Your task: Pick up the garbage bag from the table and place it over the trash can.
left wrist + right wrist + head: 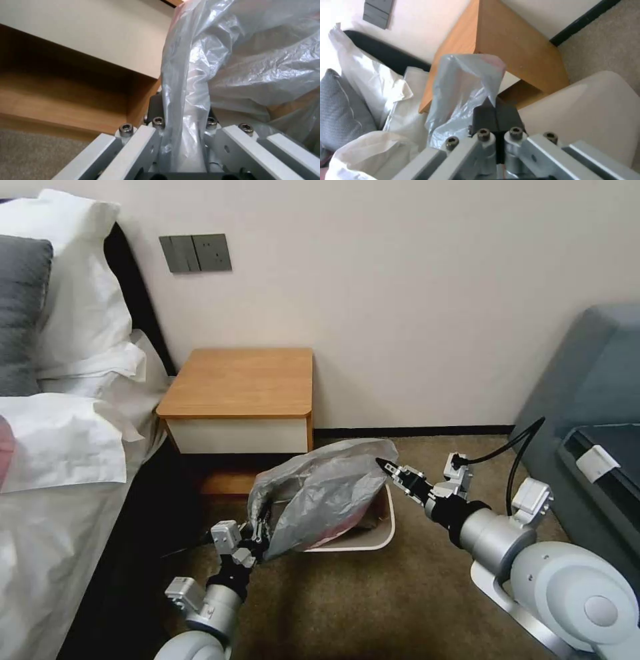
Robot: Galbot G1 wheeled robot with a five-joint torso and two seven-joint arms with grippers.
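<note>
Bed (60, 460) along the robot's left, pillows at its head. Grey seat (587, 380) at the right edge. Carpet (400, 593) under everything.

Surface (243, 380): orange-brown top against the wall, nothing on it. White front panel, low shelf below.

Can (385, 530): on the carpet just in front of the surface, toward its right side. Only the near and right rim shows; the rest is covered.

Bag (327, 493): off the surface, held in the air over the can, spread between both arms. It sags in the middle, with a pinkish patch low down near the can's mouth. Whether any edge is already hooked over the rim: cannot tell.

Left hand (259, 532): low, at the can's near-left side, closed on a bunched fold of bag; the left wrist view shows plastic running down between the fingers (156, 140).

Right hand (387, 467): above the can's far-right corner, pinched tight on the bag's top edge; in the right wrist view the dark pads (485, 117) meet with film caught between them.

Step in hand, as I judge it: pick-up done, now fitting the bag over the can.

Next move calls for: both hands drawing the mouth wider than the rim, then lowering evenly. Thin film may slip or tear if pulled unevenly.
</note>
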